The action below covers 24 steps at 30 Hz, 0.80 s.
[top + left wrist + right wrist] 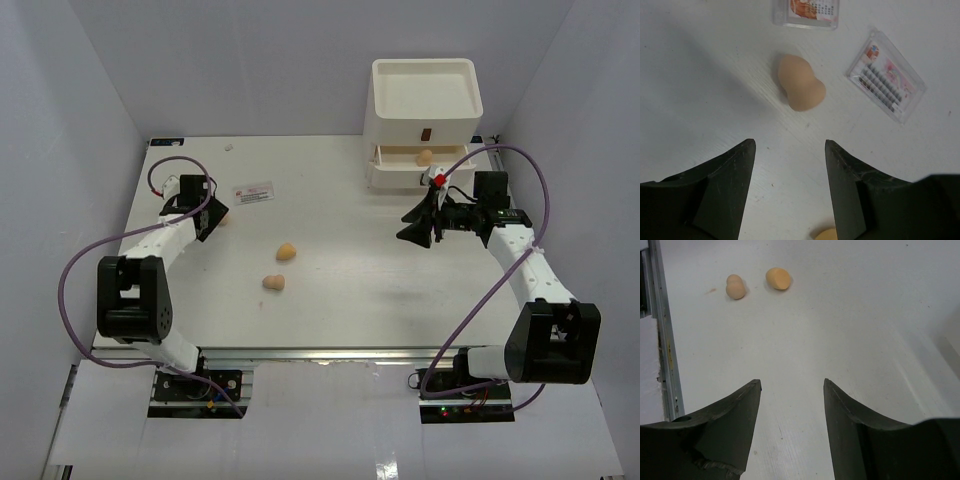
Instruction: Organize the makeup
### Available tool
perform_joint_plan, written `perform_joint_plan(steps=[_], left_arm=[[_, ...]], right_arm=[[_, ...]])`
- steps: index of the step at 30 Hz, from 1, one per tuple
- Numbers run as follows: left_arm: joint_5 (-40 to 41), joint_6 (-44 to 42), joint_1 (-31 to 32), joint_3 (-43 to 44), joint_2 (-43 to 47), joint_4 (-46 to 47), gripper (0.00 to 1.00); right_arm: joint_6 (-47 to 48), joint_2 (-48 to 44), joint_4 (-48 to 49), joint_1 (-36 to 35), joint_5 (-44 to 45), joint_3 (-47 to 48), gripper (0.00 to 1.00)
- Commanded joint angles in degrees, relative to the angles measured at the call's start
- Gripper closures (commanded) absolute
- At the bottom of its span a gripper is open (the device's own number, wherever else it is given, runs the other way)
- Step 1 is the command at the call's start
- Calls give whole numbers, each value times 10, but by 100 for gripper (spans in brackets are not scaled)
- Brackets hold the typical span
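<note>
Advice for left gripper (790, 145), jaws apart and empty: tan gourd-shaped foam sponge (801, 89) lies just beside the flat clear lash packet (886, 82), not touching, so centre on its waist, descend, then close; right gripper (791, 382) gapes empty too.

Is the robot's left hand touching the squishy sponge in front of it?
Apart. The left wrist view shows bare table between the left hand and the sponge.
</note>
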State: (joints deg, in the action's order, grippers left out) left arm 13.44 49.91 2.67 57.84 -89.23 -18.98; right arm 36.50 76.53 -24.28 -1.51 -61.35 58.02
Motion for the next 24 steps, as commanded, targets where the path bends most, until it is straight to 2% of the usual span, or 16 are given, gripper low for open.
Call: perform_joint_plan(steps=[1,8,18,22,24], left_arm=[[34,21,-15,50,-50,-22,30],[21,12,-20,112,-124,-22,29],[-5,-8,-20,153,-180,-22,30],[-16,-3,-20,151,-191,-18,34],[-22,-5,-20,150,-196,-15,41]], right_arm=[[9,-24,-1,18,-22,-10,41],[10,-22,-2,35,-26,-12,41],[11,-14,-2,40,-29,-13,41],[10,-14,-2,45,-31,-13,42],[11,-15,-2,46,-33,-13,42]])
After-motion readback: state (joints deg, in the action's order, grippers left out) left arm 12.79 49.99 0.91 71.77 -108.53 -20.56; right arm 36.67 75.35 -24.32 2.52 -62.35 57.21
